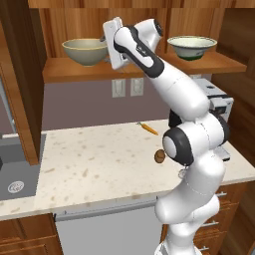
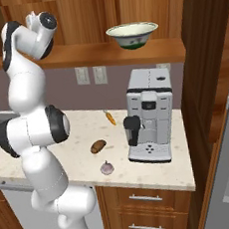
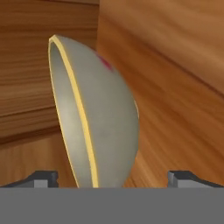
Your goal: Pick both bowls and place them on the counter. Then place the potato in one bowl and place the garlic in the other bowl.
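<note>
The tan-olive bowl [image 1: 85, 50] with a yellowish rim stands on the left of the wooden shelf [image 1: 64, 72]. My gripper [image 1: 105, 48] is at its right side, open. In the hand view this bowl [image 3: 105, 113] appears rolled on its side, its rim running down between my spread fingertips [image 3: 43, 178]; nothing is gripped. The pale cream bowl [image 1: 191, 47] [image 2: 132, 35] with a green foot stands on the right of the shelf. On the speckled counter [image 1: 99, 159] lie the brown potato [image 1: 159, 156] [image 2: 98, 147] and the pinkish garlic [image 2: 107, 168], close to the front edge.
A thin orange carrot [image 1: 148, 128] [image 2: 110, 118] lies farther back on the counter. A silver coffee machine [image 2: 149, 115] stands at the counter's right end. A sink [image 1: 15, 179] is set in at the left. Tall wooden panels flank the shelf.
</note>
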You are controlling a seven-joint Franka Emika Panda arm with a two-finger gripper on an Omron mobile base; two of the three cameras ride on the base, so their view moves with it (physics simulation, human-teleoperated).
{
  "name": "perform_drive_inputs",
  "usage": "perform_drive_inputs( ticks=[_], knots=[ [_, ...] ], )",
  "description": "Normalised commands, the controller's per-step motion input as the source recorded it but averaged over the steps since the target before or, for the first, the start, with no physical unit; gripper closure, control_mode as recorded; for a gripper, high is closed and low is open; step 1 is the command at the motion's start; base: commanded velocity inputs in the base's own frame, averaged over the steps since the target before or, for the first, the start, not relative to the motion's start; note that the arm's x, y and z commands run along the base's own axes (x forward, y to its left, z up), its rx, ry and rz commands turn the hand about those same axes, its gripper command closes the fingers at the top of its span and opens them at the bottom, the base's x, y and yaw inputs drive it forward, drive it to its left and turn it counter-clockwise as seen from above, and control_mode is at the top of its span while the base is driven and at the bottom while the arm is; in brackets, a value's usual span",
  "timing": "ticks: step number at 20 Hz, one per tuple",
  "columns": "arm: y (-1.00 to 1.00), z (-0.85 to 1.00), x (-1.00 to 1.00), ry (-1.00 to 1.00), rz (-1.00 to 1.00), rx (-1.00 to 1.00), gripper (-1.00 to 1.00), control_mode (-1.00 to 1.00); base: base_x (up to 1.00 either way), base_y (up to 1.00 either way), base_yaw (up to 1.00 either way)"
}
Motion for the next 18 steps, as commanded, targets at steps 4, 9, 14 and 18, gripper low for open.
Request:
perform_drive_inputs(
  ticks=[4, 9, 14, 18],
  knots=[
    [0.12, -0.07, 0.35, 0.0, 0.0, -0.02, -1.0, -1.0, 0.0, 0.0, 0.0],
    [0.12, -0.05, 0.36, 0.0, 0.0, -0.02, -1.0, -1.0, 0.0, 0.0, 0.0],
    [0.13, -0.12, 0.25, 0.0, 0.0, -0.09, -1.0, -1.0, 0.0, 0.0, 0.0],
    [0.16, -0.3, 0.1, 0.07, -0.01, -0.19, -1.0, -1.0, 0.0, 0.0, 0.0]
  ],
)
